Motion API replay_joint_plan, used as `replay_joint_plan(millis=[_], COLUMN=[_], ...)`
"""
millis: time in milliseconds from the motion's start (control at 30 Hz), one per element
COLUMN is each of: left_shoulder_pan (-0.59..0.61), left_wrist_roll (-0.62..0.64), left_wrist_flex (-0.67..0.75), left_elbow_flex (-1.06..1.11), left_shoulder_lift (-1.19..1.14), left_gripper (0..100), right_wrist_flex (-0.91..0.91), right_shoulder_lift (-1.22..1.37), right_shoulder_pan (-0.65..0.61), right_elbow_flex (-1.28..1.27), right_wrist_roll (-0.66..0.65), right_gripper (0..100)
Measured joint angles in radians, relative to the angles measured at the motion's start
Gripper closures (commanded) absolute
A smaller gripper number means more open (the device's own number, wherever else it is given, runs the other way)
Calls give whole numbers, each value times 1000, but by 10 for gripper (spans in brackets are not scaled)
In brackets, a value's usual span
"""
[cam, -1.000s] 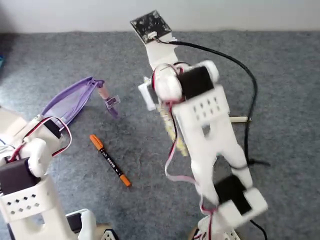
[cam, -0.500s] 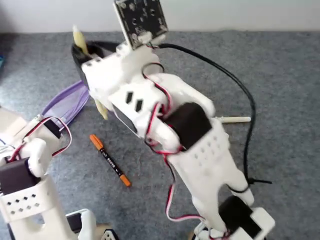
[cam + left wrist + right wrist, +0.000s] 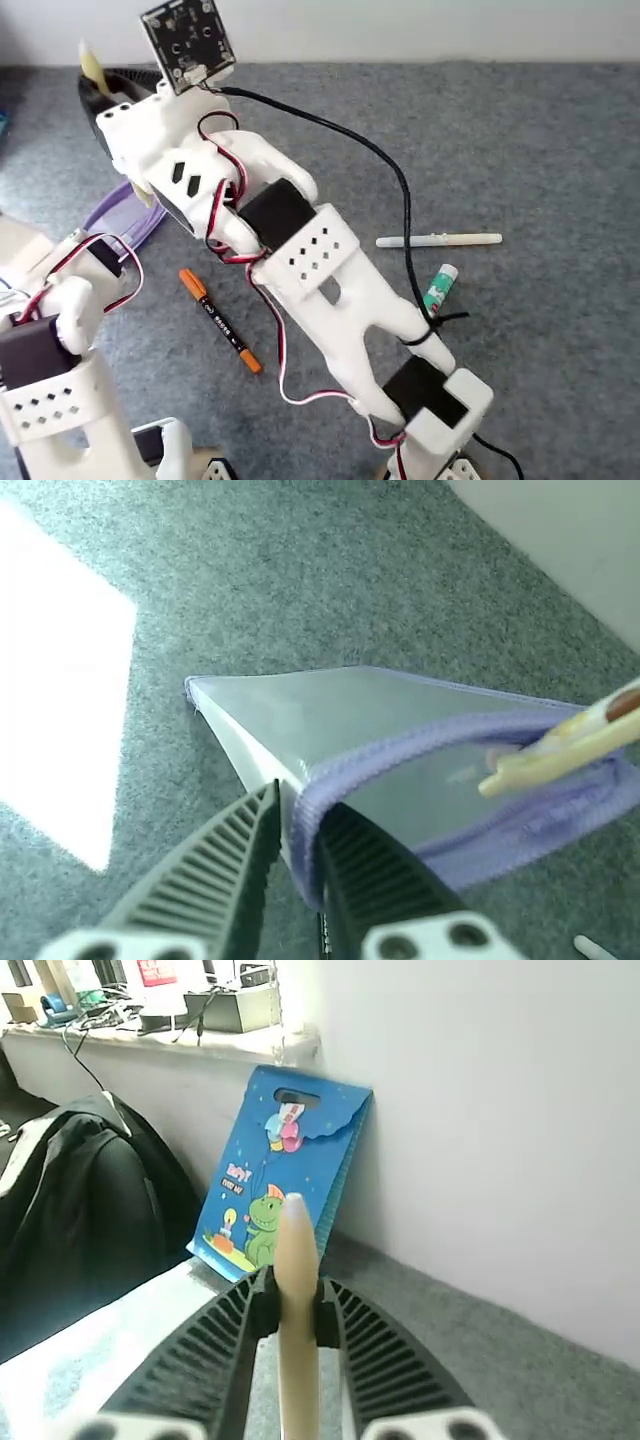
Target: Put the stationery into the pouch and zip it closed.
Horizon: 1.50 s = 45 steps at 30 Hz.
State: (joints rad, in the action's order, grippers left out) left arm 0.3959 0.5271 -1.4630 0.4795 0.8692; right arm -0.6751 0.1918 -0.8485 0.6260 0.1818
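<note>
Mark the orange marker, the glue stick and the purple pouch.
orange marker (image 3: 221, 322): high view, middle of its black barrel.
glue stick (image 3: 438, 288): high view, on its green-and-white body.
purple pouch (image 3: 340, 715): left wrist view, on its pale side panel.

Your two arms: white shells, black motors, dark ribbed jaws.
On your right arm a bare dark circuit board sits just behind the jaws, and a thick black cable runs back from it along the white links. Thin red, white and black wires loop between the black motor blocks farther back. Rows of small vent holes mark its shell and that of your left arm. Both pairs of jaws are dark grey with ribbed inner faces.
</note>
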Motion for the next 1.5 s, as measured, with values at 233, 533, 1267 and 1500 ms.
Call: replay_joint_plan(millis=[233, 533, 1267, 1500], left_shoulder_pan=[0, 0, 0, 0], left_wrist_roll=[0, 0, 0, 0], left_wrist_flex=[0, 0, 0, 0], left_elbow_flex=[0, 0, 0, 0], left_shoulder_lift=[0, 0, 0, 0], left_gripper=[988, 988, 988, 988], right_wrist_flex=[0, -245, -733, -756], right_shoulder_lift=[17, -34, -127, -127], right_shoulder_pan=[0, -2, 8, 17], right_elbow_flex=[0, 0, 0, 0], right_wrist_roll=[-2, -61, -262, -262], right_gripper=[988, 986, 681, 681])
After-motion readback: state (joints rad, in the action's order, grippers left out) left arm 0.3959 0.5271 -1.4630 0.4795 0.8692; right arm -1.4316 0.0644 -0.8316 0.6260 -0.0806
